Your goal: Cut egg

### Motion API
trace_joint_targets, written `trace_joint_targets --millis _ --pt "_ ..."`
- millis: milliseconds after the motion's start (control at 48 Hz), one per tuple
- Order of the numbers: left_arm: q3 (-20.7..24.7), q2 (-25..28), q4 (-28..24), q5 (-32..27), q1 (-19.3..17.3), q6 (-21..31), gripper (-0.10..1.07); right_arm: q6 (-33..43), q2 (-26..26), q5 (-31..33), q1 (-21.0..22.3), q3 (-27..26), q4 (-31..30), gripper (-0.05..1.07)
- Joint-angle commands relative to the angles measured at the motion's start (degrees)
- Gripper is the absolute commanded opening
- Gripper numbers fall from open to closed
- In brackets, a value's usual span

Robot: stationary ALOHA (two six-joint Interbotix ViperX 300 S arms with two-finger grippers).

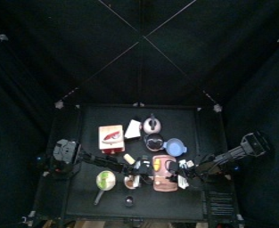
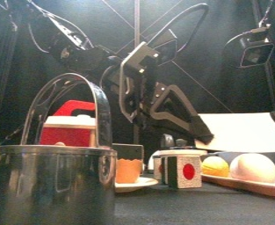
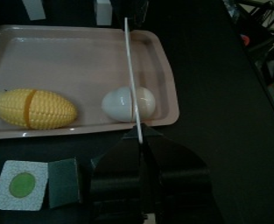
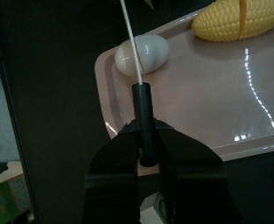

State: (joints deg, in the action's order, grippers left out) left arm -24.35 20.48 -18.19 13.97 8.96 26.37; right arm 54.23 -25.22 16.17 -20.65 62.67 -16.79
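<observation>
Overhead, the small black table (image 1: pixel 139 134) is crowded, and both arms meet over a pink tray (image 1: pixel 166 174) near the front edge, the left gripper (image 1: pixel 127 166) coming in from the left and the right gripper (image 1: pixel 187 171) from the right; the egg is too small to pick out at this height. From the front, the egg (image 2: pixel 255 167) lies on its side at the right on the tray (image 2: pixel 239 184), just beside a yellow corn piece (image 2: pixel 216 165), with a metal pot (image 2: pixel 52 180) looming at the near left; a white cube with a red dot (image 2: pixel 182 169) and a red-and-white box (image 2: pixel 69 123) carry markings, but no writing is readable. Through the left wrist camera, the jaws are closed on a knife (image 3: pixel 132 79) whose long thin blade runs straight out from the gripper and over the egg (image 3: pixel 132 103), which sits near the tray's (image 3: pixel 92 44) edge beside the corn (image 3: pixel 34 108). Through the right wrist camera, the jaws clamp the same knife (image 4: pixel 132 52) by its dark handle, its blade likewise crossing the egg (image 4: pixel 144 54) in the tray's (image 4: pixel 221 87) corner.
</observation>
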Motion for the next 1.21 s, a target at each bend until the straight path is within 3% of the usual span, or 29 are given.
trace_joint_targets --millis 0,854,1188 --pt "0.70 -0.62 -0.18 0.18 0.18 -0.09 0.35 0.35 -0.18 0.18 0.53 -0.18 -0.26 0.31" --pt "0.44 0.35 0.09 0.18 0.18 0.00 0.35 0.35 1.05 -0.09 0.88 0.00 -0.09 0.31" --pt "0.35 -0.79 0.00 0.18 0.35 -0.09 0.35 0.35 -2.20 -0.09 0.88 -0.09 -0.44 0.31"
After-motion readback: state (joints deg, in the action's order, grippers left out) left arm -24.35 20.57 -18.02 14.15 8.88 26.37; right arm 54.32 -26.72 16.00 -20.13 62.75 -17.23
